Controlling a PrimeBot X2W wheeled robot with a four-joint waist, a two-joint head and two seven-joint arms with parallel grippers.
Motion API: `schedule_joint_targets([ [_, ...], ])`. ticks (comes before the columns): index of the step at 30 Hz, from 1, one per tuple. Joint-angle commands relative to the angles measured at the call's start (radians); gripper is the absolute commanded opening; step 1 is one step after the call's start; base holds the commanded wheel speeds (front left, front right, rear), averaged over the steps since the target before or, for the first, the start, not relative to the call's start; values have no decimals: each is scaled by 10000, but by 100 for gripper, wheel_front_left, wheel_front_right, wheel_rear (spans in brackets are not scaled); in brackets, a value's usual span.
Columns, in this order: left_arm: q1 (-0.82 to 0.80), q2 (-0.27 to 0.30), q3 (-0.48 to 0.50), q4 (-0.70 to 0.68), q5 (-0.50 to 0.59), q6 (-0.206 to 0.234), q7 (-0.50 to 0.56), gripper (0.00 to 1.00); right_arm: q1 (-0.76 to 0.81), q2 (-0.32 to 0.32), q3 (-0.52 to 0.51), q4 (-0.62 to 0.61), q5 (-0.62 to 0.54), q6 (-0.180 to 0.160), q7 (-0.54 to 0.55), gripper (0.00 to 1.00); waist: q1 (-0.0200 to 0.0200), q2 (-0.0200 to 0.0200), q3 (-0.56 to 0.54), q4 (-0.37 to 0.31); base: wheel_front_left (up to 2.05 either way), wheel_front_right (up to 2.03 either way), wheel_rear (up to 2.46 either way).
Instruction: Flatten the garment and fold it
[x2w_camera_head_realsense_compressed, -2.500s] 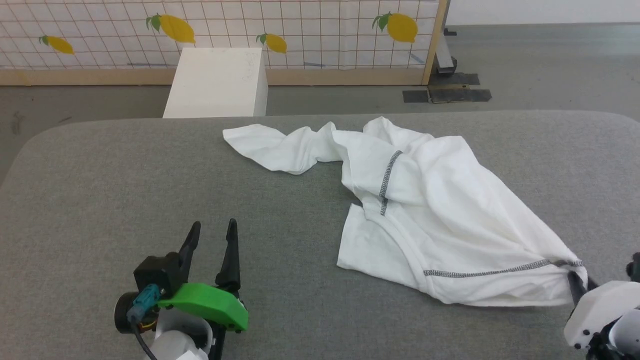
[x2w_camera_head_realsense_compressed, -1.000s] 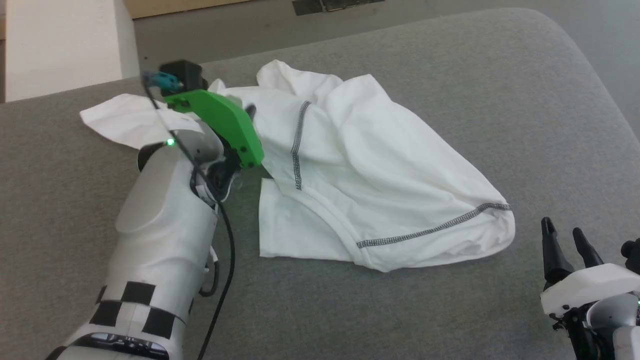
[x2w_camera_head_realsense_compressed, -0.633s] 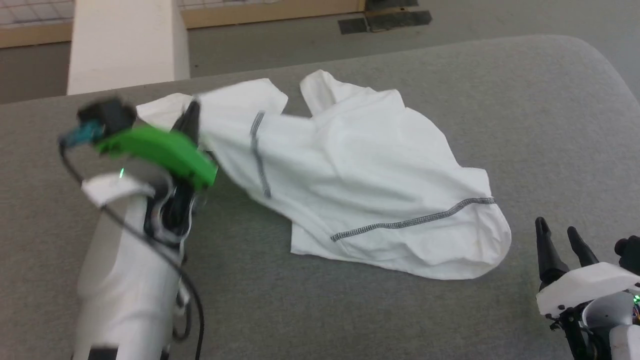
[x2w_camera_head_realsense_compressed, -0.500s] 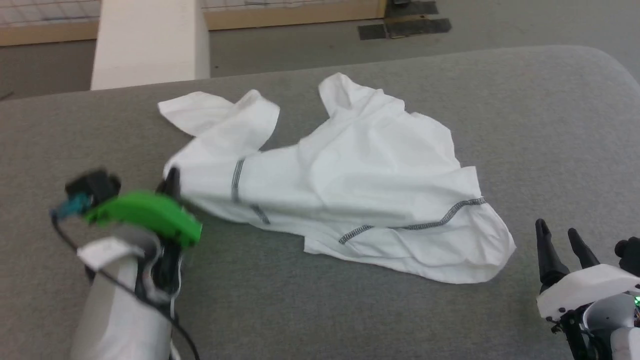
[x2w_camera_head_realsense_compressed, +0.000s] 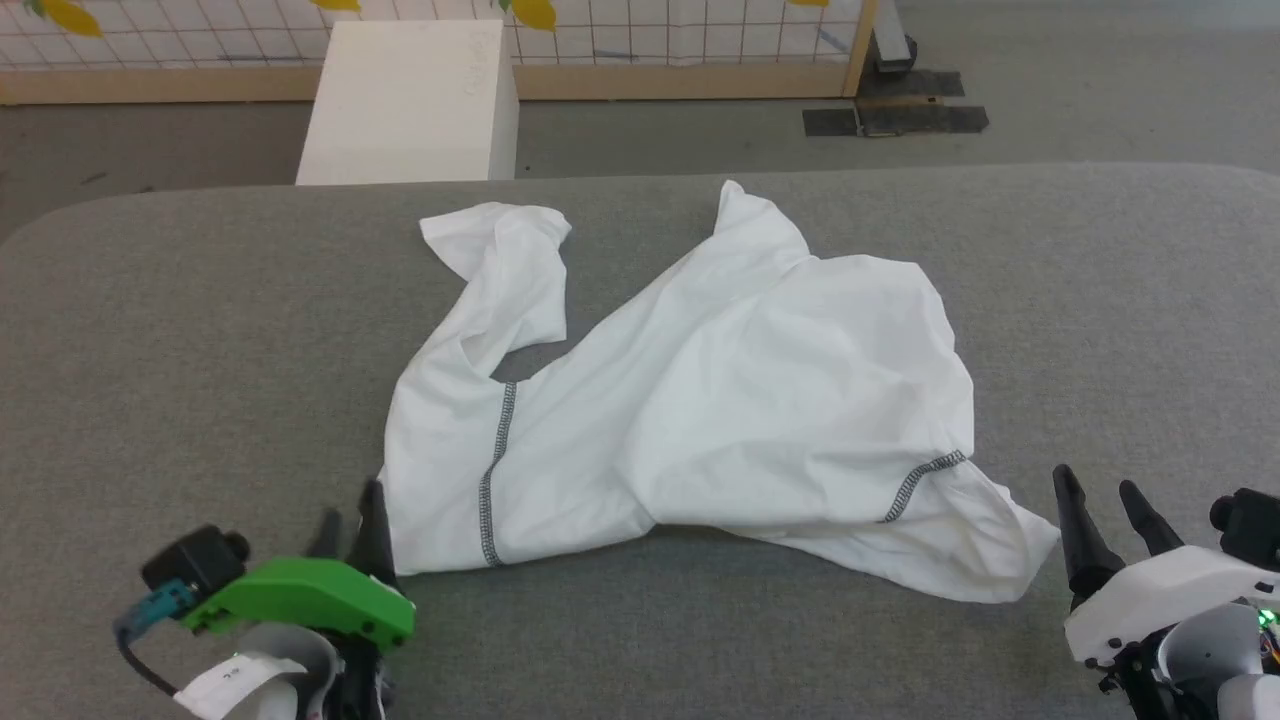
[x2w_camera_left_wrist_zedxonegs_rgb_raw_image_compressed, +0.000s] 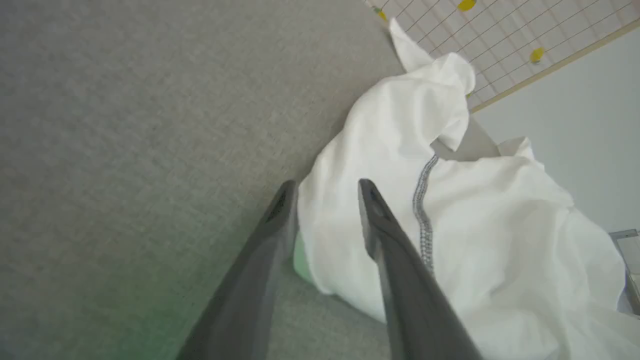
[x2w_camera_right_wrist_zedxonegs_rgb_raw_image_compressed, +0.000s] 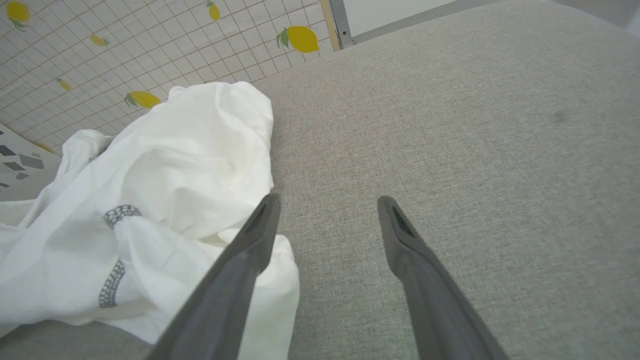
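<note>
The white long-sleeved garment (x2w_camera_head_realsense_compressed: 760, 400) lies spread but rumpled across the middle of the grey table (x2w_camera_head_realsense_compressed: 200, 350). One sleeve curls toward the far edge. Dark zigzag seams run near its front left (x2w_camera_head_realsense_compressed: 497, 470) and front right (x2w_camera_head_realsense_compressed: 925, 475). My left gripper (x2w_camera_head_realsense_compressed: 352, 502) sits at the shirt's front-left corner. In the left wrist view its fingers stand apart (x2w_camera_left_wrist_zedxonegs_rgb_raw_image_compressed: 325, 184), with the edge of the garment (x2w_camera_left_wrist_zedxonegs_rgb_raw_image_compressed: 500, 225) lying between them. My right gripper (x2w_camera_head_realsense_compressed: 1093, 483) is open just right of the front-right corner. In the right wrist view (x2w_camera_right_wrist_zedxonegs_rgb_raw_image_compressed: 328, 199) the garment (x2w_camera_right_wrist_zedxonegs_rgb_raw_image_compressed: 190, 150) lies beside the left finger.
A rigid white box (x2w_camera_head_realsense_compressed: 410, 100) stands on the floor behind the table's far edge. A lemon-patterned tiled panel (x2w_camera_head_realsense_compressed: 650, 40) lies beyond it. Dark tape patches (x2w_camera_head_realsense_compressed: 895, 118) mark the floor at the back right. Bare grey table surface extends left and right of the shirt.
The head camera has shifted. My left gripper dragged the shirt's left side toward the front left, spreading it, and its fingers now stand apart. The right gripper let go earlier and stays open.
</note>
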Motion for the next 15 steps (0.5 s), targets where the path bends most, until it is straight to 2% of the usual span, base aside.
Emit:
schedule_joint_targets([
  [1,-115,193,-7,-240,311,-137,-407,100,35,3,33,-160,-77,-15,88,100,0,0,-220,199,0,0,0],
  [5,-393,1080,-644,-938,2507,-425,-2323,100,-120,3,100,-695,-224,-15,715,100,0,0,-338,296,0,0,0],
  [7,-402,1263,-945,-1051,3359,-374,-2676,100,-138,3,256,-831,-319,-15,1554,100,0,0,-377,313,0,0,0],
  [9,-337,1258,-1151,-1130,3935,-314,-2829,100,-40,3,664,-1083,-656,-15,2624,100,0,0,-399,341,0,0,0],
  [13,-97,1019,-1234,-1188,4400,-233,-2909,100,311,3,1659,-1796,-1035,-15,4580,100,0,0,-326,358,0,0,0],
  [15,-13,910,-1176,-1222,4482,-247,-2916,100,358,3,2007,-2129,-1265,-15,5070,100,0,0,-220,344,0,0,0],
])
